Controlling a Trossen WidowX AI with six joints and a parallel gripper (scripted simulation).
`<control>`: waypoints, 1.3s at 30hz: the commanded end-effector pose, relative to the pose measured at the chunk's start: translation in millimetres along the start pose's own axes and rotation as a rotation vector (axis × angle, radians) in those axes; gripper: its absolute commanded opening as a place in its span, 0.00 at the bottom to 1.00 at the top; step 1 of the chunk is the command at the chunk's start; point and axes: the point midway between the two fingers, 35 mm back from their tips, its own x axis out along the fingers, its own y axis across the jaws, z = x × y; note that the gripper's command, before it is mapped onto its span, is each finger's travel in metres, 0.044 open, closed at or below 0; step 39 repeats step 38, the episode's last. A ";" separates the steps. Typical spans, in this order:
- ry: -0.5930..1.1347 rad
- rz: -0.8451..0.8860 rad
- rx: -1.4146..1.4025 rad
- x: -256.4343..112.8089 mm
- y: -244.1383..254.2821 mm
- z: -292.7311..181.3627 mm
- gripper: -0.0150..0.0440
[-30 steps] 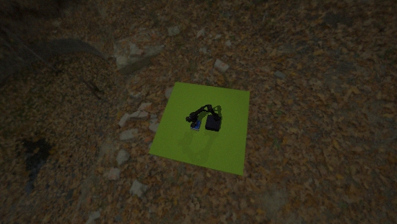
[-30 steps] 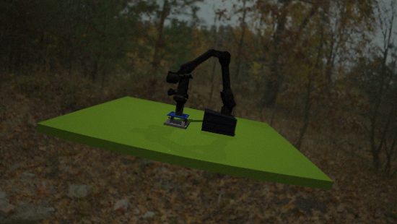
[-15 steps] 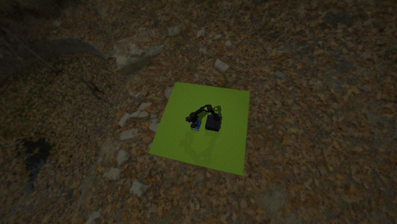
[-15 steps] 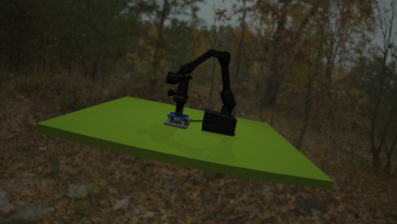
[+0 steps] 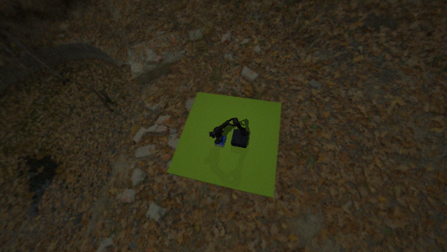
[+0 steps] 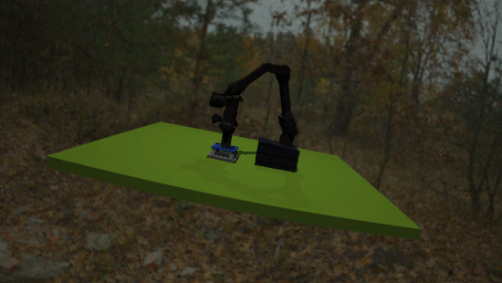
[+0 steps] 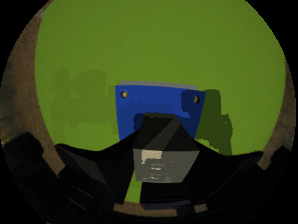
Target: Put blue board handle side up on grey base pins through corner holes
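Blue board (image 5: 221, 141) (image 6: 219, 146) (image 7: 159, 102) under the end effector (image 6: 225, 146)
Partly open, it grips the handle; grey base (image 6: 222, 158) (image 7: 157, 84) beneath, black box (image 5: 240, 138) (image 6: 277, 155) nearby.

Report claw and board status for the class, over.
Claw shut on board's handle. Blue board over grey base. Far holes show gold. Near holes hidden.

Dim, grey light lies over an autumn wood. Brown and orange fallen leaves (image 5: 345, 162) (image 6: 137, 246) cover the ground, with pale stones (image 5: 156, 211) (image 6: 99, 240) scattered among them, many to the left in the view from above. A flat, bright green table top (image 5: 244, 179) (image 6: 151, 169) (image 7: 165, 40) has straight edges and a darker green near side. Faint shadows fall across it. At the far side stand trees (image 6: 203, 50) (image 6: 351, 59), dark green on the left and thinner, yellowish on the right, with dull grey sky (image 6: 260, 20) between them.
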 end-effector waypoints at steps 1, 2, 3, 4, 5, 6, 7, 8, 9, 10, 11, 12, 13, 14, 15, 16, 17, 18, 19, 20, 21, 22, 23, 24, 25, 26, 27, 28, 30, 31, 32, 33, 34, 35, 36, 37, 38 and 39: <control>0.000 0.000 0.000 -0.3 0.0 0.1 0.52; 0.000 0.000 0.000 -0.3 0.0 0.1 0.57; 0.000 0.000 0.000 -0.3 0.0 0.1 0.61; 0.000 0.000 0.000 -0.3 0.0 0.1 0.65; 0.000 0.000 0.000 -0.3 0.0 0.1 0.70; 0.000 0.000 0.000 -0.3 0.0 0.1 0.74; 0.000 0.000 0.000 -0.3 0.0 0.1 0.79; 0.000 0.000 0.000 -0.3 0.0 0.1 0.83; 0.000 0.000 0.000 -0.3 0.0 0.1 0.88; 0.000 0.000 0.000 -0.3 0.0 0.1 0.92; 0.000 0.000 0.000 -1.3 0.1 0.2 0.97; 0.000 0.000 0.000 -4.5 0.1 0.3 1.00; 0.000 0.000 0.000 -9.9 0.2 0.5 1.00; 0.000 0.000 0.000 -16.6 0.2 0.6 1.00; 0.000 0.000 0.000 -23.3 0.2 0.5 1.00; 0.000 0.000 0.000 -30.1 0.1 0.3 1.00; 0.001 0.000 0.000 -35.6 -0.1 0.0 1.00; 0.001 0.000 0.000 -38.9 -0.2 -0.2 1.00; 0.001 0.000 0.000 -40.0 -0.2 -0.3 1.00; 0.001 0.000 0.000 -40.0 -0.2 -0.3 1.00; 0.001 0.000 0.000 -40.0 -0.2 -0.3 1.00; 0.001 0.000 0.000 -42.5 -0.2 -0.2 1.00; 0.000 0.001 0.000 -50.1 -0.3 -0.3 1.00; -0.001 0.001 0.000 -62.8 -0.6 -0.8 1.00; -0.001 0.001 -0.001 -75.6 -1.1 -1.8 1.00; -0.002 0.001 -0.001 -83.3 -1.5 -2.7 1.00; -0.002 0.001 -0.001 -85.9 -1.7 -3.1 1.00; -0.002 0.001 -0.001 -85.9 -1.7 -3.1 1.00; -0.002 0.001 -0.001 -85.9 -1.7 -3.1 1.00; -0.002 0.001 -0.001 -85.9 -1.7 -3.1 1.00; -0.002 0.001 -0.001 -85.9 -1.7 -3.1 1.00; -0.002 0.001 -0.001 -85.9 -1.7 -3.1 1.00; -0.002 0.001 -0.001 -85.9 -1.7 -3.1 1.00; -0.002 0.001 -0.001 -85.9 -1.7 -3.1 1.00; -0.002 0.001 -0.001 -85.9 -1.7 -3.1 1.00; -0.002 0.001 -0.001 -85.9 -1.7 -3.1 1.00; -0.002 0.001 -0.001 -85.9 -1.7 -3.1 1.00; -0.002 0.001 -0.001 -85.9 -1.7 -3.1 1.00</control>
